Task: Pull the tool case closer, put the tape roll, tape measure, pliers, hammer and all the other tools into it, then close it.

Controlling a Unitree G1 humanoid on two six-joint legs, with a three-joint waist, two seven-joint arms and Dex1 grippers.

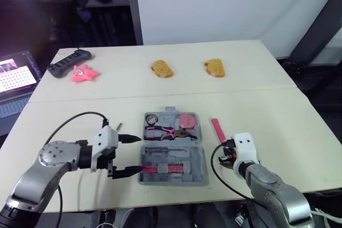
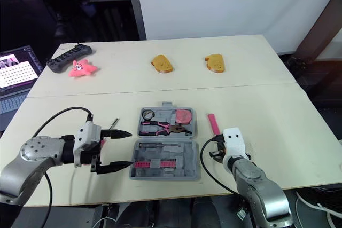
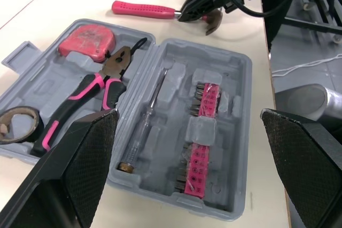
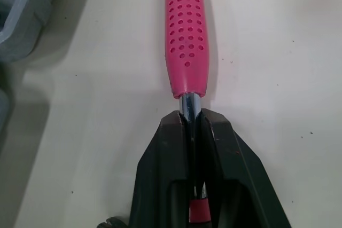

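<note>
The grey tool case [image 1: 199,156] lies open at the table's front middle. Its far half holds a tape roll [image 1: 151,117], pink-handled pliers [image 1: 163,132] and a pink tape measure [image 1: 187,121]. In the near half are a screwdriver [image 3: 149,110] and pink bit strips [image 1: 160,169]. My left gripper [image 1: 130,155] is open just left of the case, its fingers level with the case's left edge and nothing between them. A pink-handled hammer [image 1: 218,130] lies on the table right of the case. My right gripper [image 4: 192,126] is shut on the hammer's metal shaft just below the handle.
Two brown bread-like pieces [image 1: 162,69] [image 1: 215,68] lie at the back of the table. A pink star toy [image 1: 84,73] and a black power strip [image 1: 69,62] sit at the back left. A laptop [image 1: 16,81] stands off the table's left side.
</note>
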